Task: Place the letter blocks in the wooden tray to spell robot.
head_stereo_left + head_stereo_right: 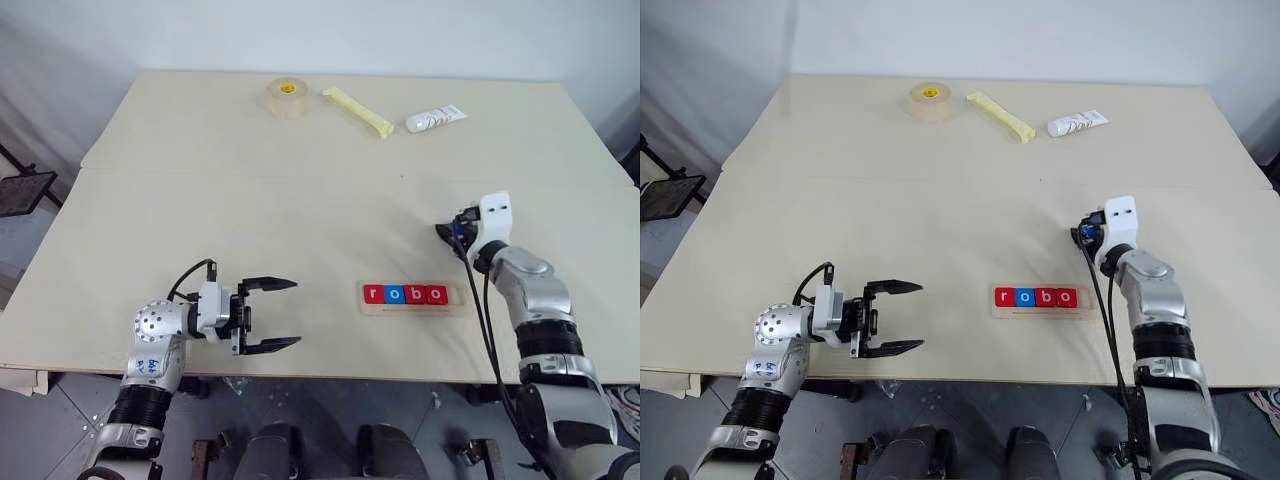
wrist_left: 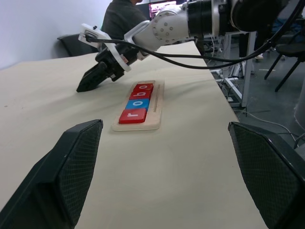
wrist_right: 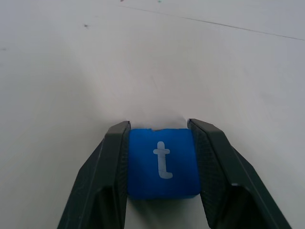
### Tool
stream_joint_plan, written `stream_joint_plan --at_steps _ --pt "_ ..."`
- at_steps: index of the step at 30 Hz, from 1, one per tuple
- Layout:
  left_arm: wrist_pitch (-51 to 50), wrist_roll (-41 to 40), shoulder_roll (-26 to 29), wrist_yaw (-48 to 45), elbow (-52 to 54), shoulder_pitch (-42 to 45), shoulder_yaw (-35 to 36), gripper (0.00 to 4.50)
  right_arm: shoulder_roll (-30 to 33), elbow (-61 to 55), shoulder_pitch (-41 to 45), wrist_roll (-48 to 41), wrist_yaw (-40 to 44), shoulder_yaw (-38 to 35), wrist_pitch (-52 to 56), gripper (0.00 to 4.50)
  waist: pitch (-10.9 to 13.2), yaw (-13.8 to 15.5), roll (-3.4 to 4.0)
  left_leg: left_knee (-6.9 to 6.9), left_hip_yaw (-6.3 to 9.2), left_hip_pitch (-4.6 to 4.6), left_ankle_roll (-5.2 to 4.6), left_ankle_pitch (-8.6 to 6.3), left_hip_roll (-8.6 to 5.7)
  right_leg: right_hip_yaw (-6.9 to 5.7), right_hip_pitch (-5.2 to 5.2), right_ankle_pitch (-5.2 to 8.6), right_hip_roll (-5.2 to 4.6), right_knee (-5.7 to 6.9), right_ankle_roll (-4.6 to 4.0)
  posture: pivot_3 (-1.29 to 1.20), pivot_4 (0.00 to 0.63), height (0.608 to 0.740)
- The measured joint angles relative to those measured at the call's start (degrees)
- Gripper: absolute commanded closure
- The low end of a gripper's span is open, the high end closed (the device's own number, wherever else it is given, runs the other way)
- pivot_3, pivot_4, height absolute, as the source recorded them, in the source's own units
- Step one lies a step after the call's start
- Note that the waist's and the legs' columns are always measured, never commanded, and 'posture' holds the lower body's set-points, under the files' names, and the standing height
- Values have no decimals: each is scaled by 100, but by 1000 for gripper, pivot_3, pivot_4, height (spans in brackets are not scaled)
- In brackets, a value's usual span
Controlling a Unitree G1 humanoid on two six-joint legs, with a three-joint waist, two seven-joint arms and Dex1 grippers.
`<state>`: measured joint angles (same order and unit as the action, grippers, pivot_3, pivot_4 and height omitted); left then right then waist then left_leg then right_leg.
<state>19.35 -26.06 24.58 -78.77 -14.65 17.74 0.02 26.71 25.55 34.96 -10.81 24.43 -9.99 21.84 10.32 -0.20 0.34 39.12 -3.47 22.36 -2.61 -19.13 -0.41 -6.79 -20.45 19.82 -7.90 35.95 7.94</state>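
right pincer: fingertips hidden under its own wrist housing in both head views; what sits between them can't be read from there
blue t block: left and right sides hidden by the pincer fingers; whether it rests on the counter or is lifted, can't tell
left pincer: fingers cut off by the lower frame edge in the left wrist view
person: head cut off by the top edge, lower body hidden behind the counter and the right arm
white tube: print too small to read
tape roll: label too small to read
wooden tray: groove hidden under the four blocks
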Motion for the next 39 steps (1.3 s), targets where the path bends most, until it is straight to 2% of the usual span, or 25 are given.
stream_joint_plan --at_steps 7,13,17,25,26,33,36,39 --pt "-1 -39 -11 -198 -221 123 -13 0 236 -2341 -1244 -341 -261 -582 1098 3007 1 12 2 -1 -3 3 0 0 0 2 -3 0 0 -2 0 0 150 740" --pt "-36 -65 -27 -446 -437 266 -62 0 128 -4370 -2853 -744 -497 -1187 1990 3007 1 35 1 -3 -5 3 0 0 -1 6 -1 0 2 -6 0 0 150 740" --pt "-52 -65 -47 -575 -610 431 -61 0 -85 -4707 -3406 -892 -632 -1362 2135 3007 1 19 2 -2 -23 -4 -1 1 -2 22 0 0 2 -9 0 0 150 740" --pt "-52 -62 -139 -669 -715 648 -67 0 -96 -4753 -3511 -976 -649 -1452 2048 3007 1 13 2 -2 -27 -8 0 1 3 33 -2 0 10 -8 0 0 150 740" --pt "-52 -61 -143 -679 -729 649 -67 0 -96 -4749 -3511 -990 -646 -1451 2031 2280 1 14 2 -2 -26 -8 0 1 3 32 -1 0 10 -8 0 0 150 740" --pt "-52 -58 -200 -708 -844 650 -68 0 115 -4783 -3769 -1149 -348 -1566 1923 20 1 33 2 -2 -25 -7 0 1 1 33 -1 0 8 -9 0 0 150 740" --pt "-52 -58 -209 -707 -844 650 -69 0 330 -4897 -3928 -1304 -99 -1723 1926 20 1 27 2 -2 -26 -7 0 1 1 33 -1 0 8 -9 0 0 150 740" --pt "-51 -57 -219 -708 -848 648 -71 0 966 -5082 -4246 -1424 445 -1809 1932 20 0 30 4 -2 -25 -7 -1 1 2 33 1 0 9 -10 0 0 150 740"
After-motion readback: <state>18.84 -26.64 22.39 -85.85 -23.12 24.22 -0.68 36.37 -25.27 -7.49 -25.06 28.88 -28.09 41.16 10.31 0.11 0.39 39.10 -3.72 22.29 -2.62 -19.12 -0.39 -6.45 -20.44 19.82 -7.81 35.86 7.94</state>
